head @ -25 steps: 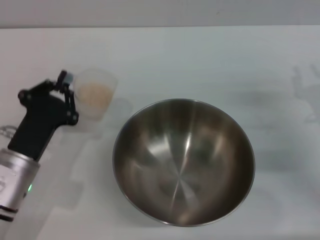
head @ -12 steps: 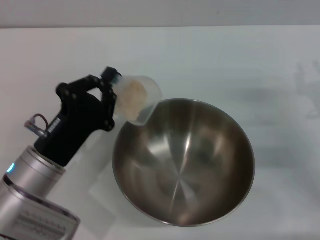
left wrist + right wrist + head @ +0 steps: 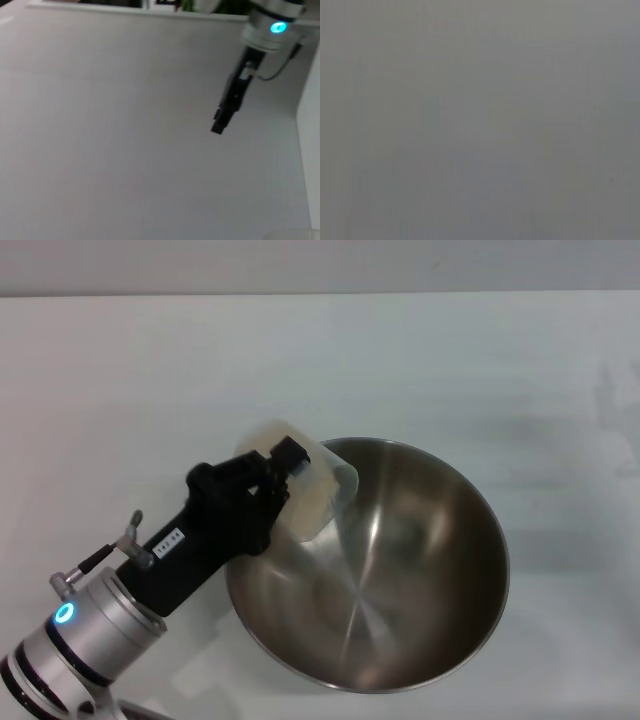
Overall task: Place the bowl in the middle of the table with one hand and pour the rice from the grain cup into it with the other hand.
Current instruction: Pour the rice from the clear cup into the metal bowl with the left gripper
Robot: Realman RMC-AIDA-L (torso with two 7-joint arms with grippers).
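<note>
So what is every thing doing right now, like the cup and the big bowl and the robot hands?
grain cup: held up, tipped over the bowl's rim.
rice: cannot be made out.
bowl: upright on the table, looks empty.
left gripper: shut on the grain cup.
right gripper: off to the side, holding nothing.

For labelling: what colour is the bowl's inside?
Shiny brushed grey steel bowl, best in head view.

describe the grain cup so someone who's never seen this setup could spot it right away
Find the big stainless-steel bowl on the white table. At its rim on the robot's left, the left gripper holds the grain cup tipped over the bowl. It is the only clear plastic thing here, far smaller than the bowl, with pale rice showing through its wall.
</note>
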